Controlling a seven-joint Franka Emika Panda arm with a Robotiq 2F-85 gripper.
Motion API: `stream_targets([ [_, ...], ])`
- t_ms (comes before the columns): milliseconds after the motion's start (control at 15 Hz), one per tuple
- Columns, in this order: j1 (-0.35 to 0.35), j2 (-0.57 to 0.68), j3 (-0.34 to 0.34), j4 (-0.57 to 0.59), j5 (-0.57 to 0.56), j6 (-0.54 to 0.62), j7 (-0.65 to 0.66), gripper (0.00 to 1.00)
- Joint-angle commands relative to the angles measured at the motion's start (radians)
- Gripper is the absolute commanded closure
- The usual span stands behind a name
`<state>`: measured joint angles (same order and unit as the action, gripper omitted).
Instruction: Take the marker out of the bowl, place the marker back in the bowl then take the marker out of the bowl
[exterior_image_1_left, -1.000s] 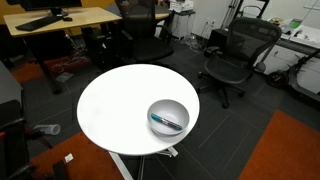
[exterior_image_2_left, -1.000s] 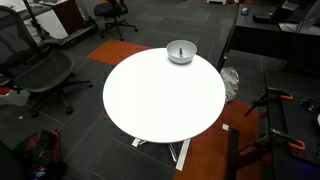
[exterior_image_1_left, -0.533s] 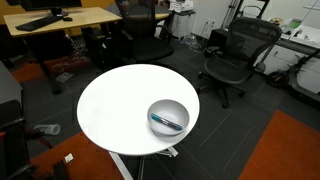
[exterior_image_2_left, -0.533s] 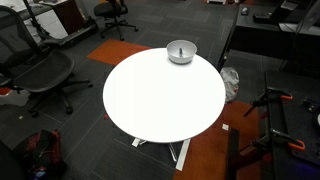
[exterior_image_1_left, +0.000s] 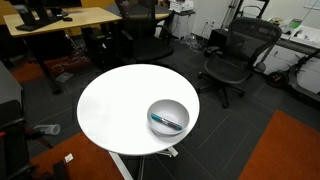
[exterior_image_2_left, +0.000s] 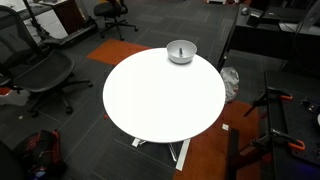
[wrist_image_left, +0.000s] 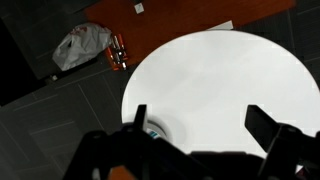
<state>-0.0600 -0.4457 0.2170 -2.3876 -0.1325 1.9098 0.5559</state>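
The white bowl (exterior_image_1_left: 168, 117) stands near the edge of the round white table (exterior_image_1_left: 115, 100). The marker (exterior_image_1_left: 166, 122), dark with a teal part, lies inside it. In an exterior view the bowl (exterior_image_2_left: 181, 51) sits at the table's (exterior_image_2_left: 160, 105) far edge. The arm shows at the top edge of both exterior views. In the wrist view my gripper (wrist_image_left: 200, 125) hangs high above the table (wrist_image_left: 220, 80), open and empty. The bowl (wrist_image_left: 161, 131) peeks out beside one finger (wrist_image_left: 139, 120), with a teal bit of the marker (wrist_image_left: 153, 132) showing.
Black office chairs (exterior_image_1_left: 235, 55) (exterior_image_2_left: 40, 75) and a wooden desk (exterior_image_1_left: 60, 18) stand around the table. A crumpled plastic bag (wrist_image_left: 82, 45) lies on the dark floor by an orange carpet patch (wrist_image_left: 170, 20).
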Motion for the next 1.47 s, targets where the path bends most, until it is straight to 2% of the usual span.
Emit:
stream_targets([
  [0,-0.029,0.079,-0.026,0.043,-0.014,0.014,0.108,0.0],
  [600,-0.06,0.244,-0.115,0.106,-0.023,0.056,0.398,0.0],
  [1133,-0.066,0.384,-0.208,0.147,-0.048,0.187,0.663,0.0],
  [1400,-0.069,0.46,-0.267,0.189,-0.076,0.259,0.74,0.0],
])
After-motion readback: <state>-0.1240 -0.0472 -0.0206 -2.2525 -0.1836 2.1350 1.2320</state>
